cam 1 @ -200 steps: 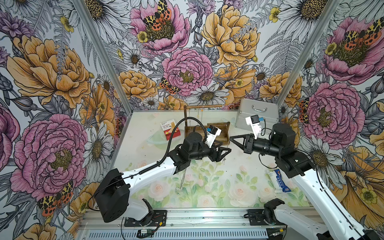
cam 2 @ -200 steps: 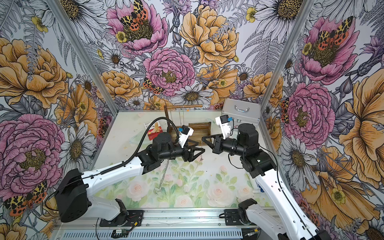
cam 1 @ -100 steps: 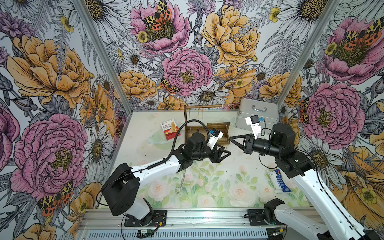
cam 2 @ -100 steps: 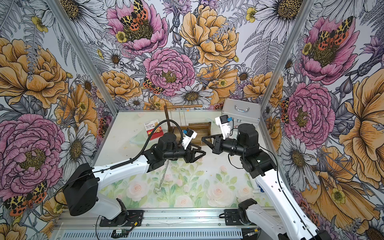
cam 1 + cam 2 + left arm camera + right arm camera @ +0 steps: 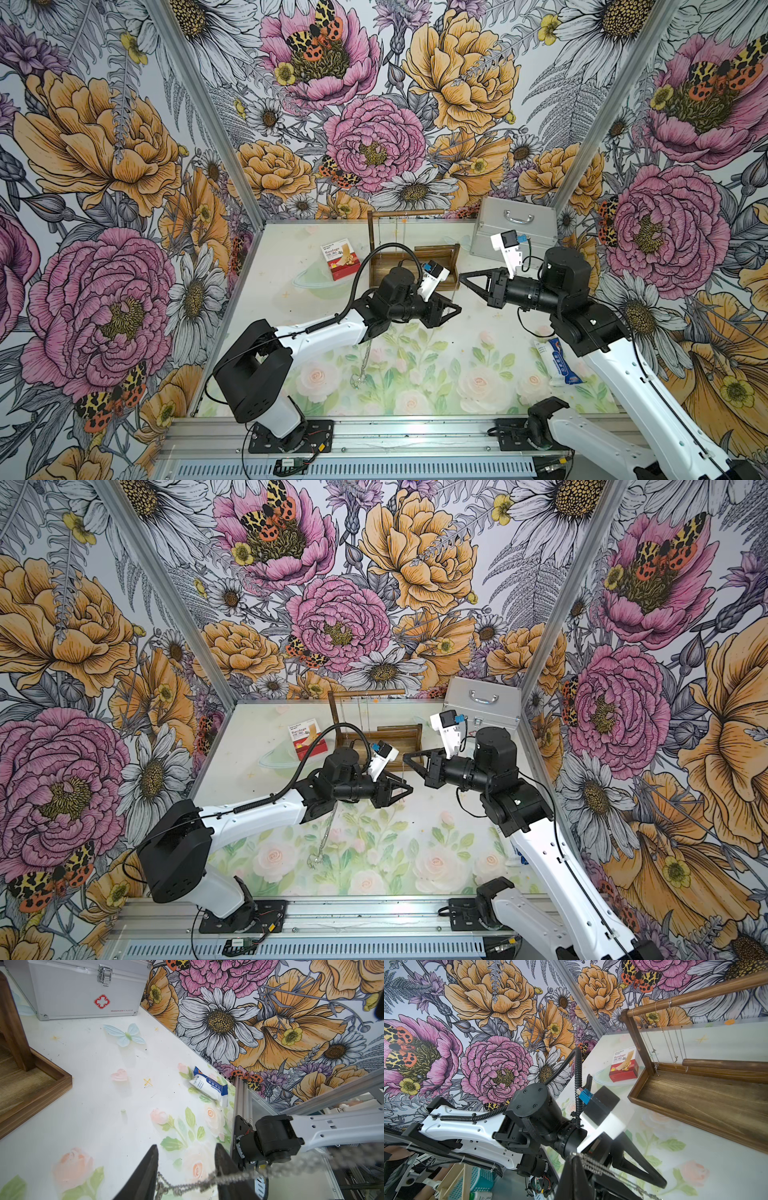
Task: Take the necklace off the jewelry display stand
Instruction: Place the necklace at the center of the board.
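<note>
While both top views show the two hands meeting tip to tip just in front of the jewelry display stand (image 5: 436,250), only the wrist views make the necklace (image 5: 593,1167) readable. From the right wrist, the right hand (image 5: 574,1157) is pinched closed on the chain at its very tips. Behind it, further chains (image 5: 656,1006) hang from the stand's top rod (image 5: 695,994). From the left wrist, the left hand (image 5: 186,1146) has its jaws apart, with the chain strung across the gap, lying against the fingers (image 5: 148,1167) but not squeezed. None of the chain's visible length touches the stand; it hangs in the air between the hands, just clear of the tray's front rim.

Bare counter (image 5: 478,336) spreads in front of the stand. A silver case (image 5: 515,226) sits beside the stand at the back wall, and a bandage box (image 5: 340,258) sits on the stand's other side. A white-and-blue packet (image 5: 559,365) lies well in front, by the side wall. A second chain (image 5: 360,365) lies flat on the counter, also well in front of the stand.
</note>
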Robot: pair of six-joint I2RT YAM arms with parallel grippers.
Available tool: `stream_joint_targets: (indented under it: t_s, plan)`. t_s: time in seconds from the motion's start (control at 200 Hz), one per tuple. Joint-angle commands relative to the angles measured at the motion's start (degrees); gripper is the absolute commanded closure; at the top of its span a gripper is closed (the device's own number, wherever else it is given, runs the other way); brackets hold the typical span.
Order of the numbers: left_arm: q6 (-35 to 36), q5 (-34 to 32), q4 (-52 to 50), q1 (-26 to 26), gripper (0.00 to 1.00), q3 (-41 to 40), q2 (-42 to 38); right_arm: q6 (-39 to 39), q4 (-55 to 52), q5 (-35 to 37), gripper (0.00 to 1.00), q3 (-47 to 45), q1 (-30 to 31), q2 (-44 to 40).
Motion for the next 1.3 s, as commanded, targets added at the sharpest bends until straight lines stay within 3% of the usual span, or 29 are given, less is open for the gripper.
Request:
stream_joint_targets:
  t_s: [0.0, 0.27, 0.545, 0.655, 1.031, 1.296]
  plan:
    - [-0.26, 1.15, 2.02, 0.23, 0.6, 1.13, 0.63, -0.68, 0.53, 0.12, 1.0, 1.87, 0.42, -0.44]
    - [-0.49, 0.95, 2.95, 0.19, 0.64, 0.22, 1.38, -0.63, 0.53, 0.2, 1.0, 1.85, 0.45, -0.72]
    - [-0.45, 0.44, 3.03, 0.23, 0.56, -0.47, 1.69, -0.59, 0.53, 0.29, 1.0, 1.8, 0.48, -0.81]
    - [-0.61, 0.29, 3.35, 0.28, 0.64, -0.88, 1.91, -0.6, 0.53, 0.29, 1.0, 1.74, 0.48, -0.81]
    - [-1.12, 0.33, 4.24, 0.46, 0.67, -1.36, 2.94, -0.58, 0.55, 0.47, 1.0, 1.54, 0.49, -0.89]
    - [-1.1, 0.22, 4.39, 0.45, 0.87, -1.84, 2.8, -0.51, 0.53, 0.51, 1.0, 1.48, 0.49, -0.98]
